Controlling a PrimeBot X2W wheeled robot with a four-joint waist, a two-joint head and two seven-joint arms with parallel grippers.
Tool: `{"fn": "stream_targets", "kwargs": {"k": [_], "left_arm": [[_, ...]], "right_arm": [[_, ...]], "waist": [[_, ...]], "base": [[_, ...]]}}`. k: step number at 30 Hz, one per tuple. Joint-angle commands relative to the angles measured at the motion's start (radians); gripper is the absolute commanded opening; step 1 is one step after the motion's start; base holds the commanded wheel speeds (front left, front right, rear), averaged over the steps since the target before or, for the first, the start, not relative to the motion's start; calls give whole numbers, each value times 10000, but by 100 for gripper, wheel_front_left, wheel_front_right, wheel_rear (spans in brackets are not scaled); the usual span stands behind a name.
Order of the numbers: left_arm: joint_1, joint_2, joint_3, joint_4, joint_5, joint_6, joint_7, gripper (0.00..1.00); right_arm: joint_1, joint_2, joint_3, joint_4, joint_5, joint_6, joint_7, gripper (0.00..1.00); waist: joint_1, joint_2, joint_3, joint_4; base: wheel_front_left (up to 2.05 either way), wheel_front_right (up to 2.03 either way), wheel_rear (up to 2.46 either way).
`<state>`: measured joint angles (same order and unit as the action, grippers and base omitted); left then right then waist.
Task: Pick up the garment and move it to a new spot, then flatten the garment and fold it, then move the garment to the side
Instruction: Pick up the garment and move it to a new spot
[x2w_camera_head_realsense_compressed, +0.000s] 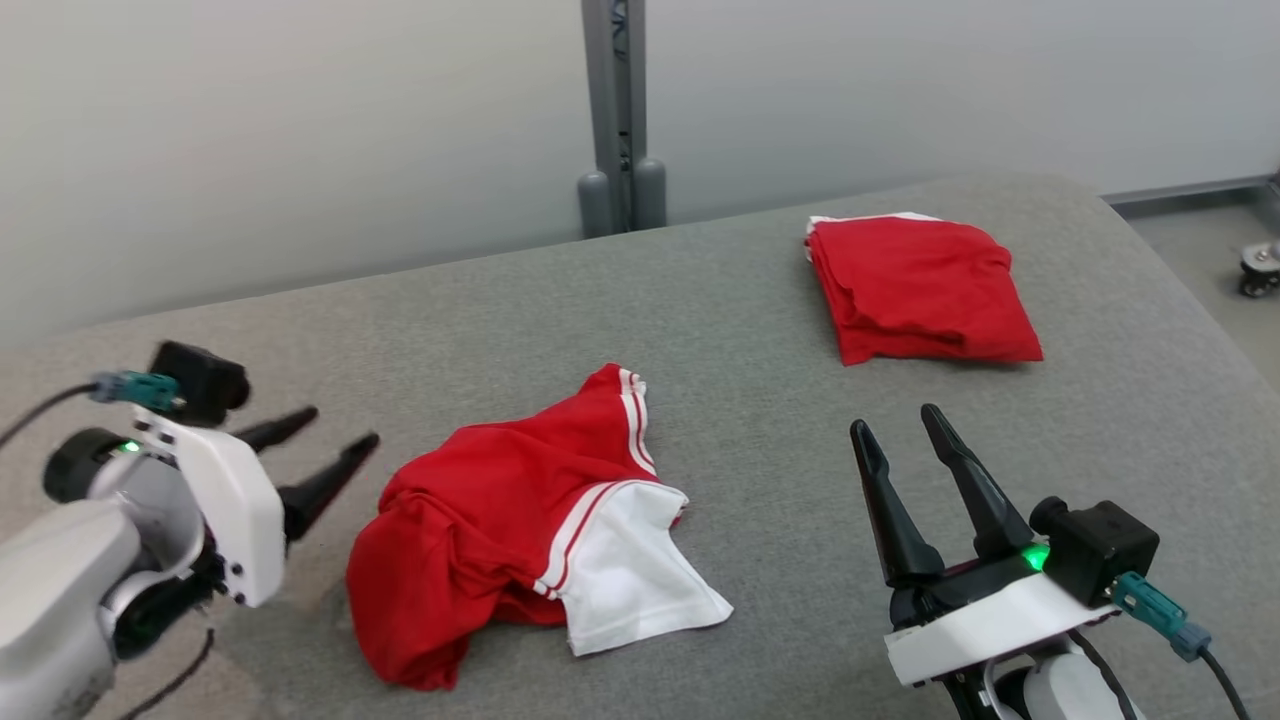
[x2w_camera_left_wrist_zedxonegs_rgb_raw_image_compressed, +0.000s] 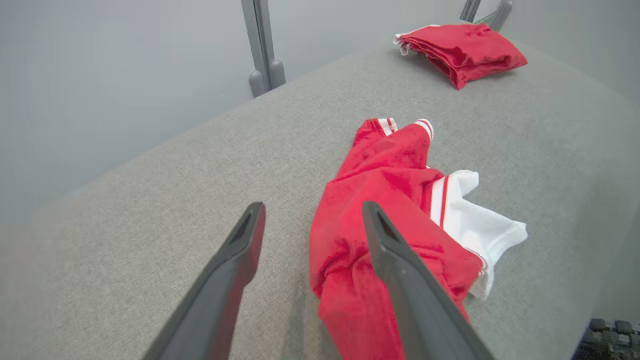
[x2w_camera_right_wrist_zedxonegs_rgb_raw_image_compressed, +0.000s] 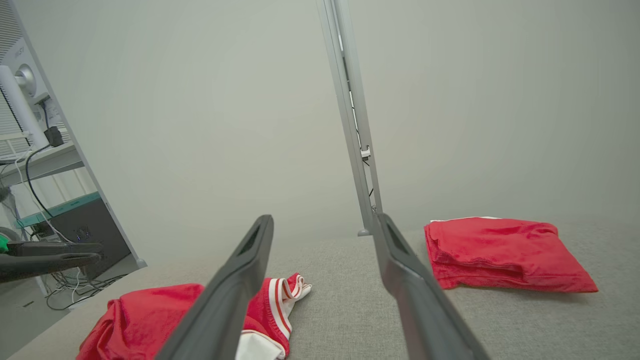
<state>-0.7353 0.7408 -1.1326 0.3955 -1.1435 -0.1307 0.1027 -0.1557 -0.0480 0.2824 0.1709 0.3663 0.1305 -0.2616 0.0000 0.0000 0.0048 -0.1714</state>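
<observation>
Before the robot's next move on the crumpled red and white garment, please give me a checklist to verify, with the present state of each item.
1. Left gripper open, holding nothing: ok.
2. Right gripper open, holding nothing: ok.
3. Crumpled garment lies on the table between both grippers, not gripped: ok.
4. Crumpled garment flat enough to fold: not ok, it is bunched.
5. Folded garment lies apart, at the far right: ok.

Near garment (x2w_camera_head_realsense_compressed: 500, 540): bright red, white panel, red-and-white striped trim. Far right, folded garment (x2w_camera_head_realsense_compressed: 920, 290): red again, with a white edge. Table (x2w_camera_head_realsense_compressed: 760, 330): flecked grey. Left tool (x2w_camera_head_realsense_compressed: 340, 425) and right tool (x2w_camera_head_realsense_compressed: 895, 418): black fingers, white housings.
</observation>
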Motion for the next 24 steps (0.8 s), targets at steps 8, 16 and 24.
{"fn": "stream_targets", "kwargs": {"k": [8, 16, 24], "left_arm": [[831, 387, 972, -579, -145, 1219, -2223, 100], [2643, 591, 2734, -2026, 574, 2977, -3674, 100], [5713, -1111, 6605, -3487, 3164, 3391, -3672, 100]], "right_arm": [[428, -52, -429, 217, -374, 5, -51, 100], [723, -52, -936, 140, -689, 5, -51, 100], [1013, -49, -1511, 28, -899, 5, -51, 100]], "waist": [[0, 0, -487, 797], [0, 0, -616, 1149], [0, 0, -557, 1317]], "base": [[0, 0, 0], [0, 0, 0], [0, 0, 0]]}}
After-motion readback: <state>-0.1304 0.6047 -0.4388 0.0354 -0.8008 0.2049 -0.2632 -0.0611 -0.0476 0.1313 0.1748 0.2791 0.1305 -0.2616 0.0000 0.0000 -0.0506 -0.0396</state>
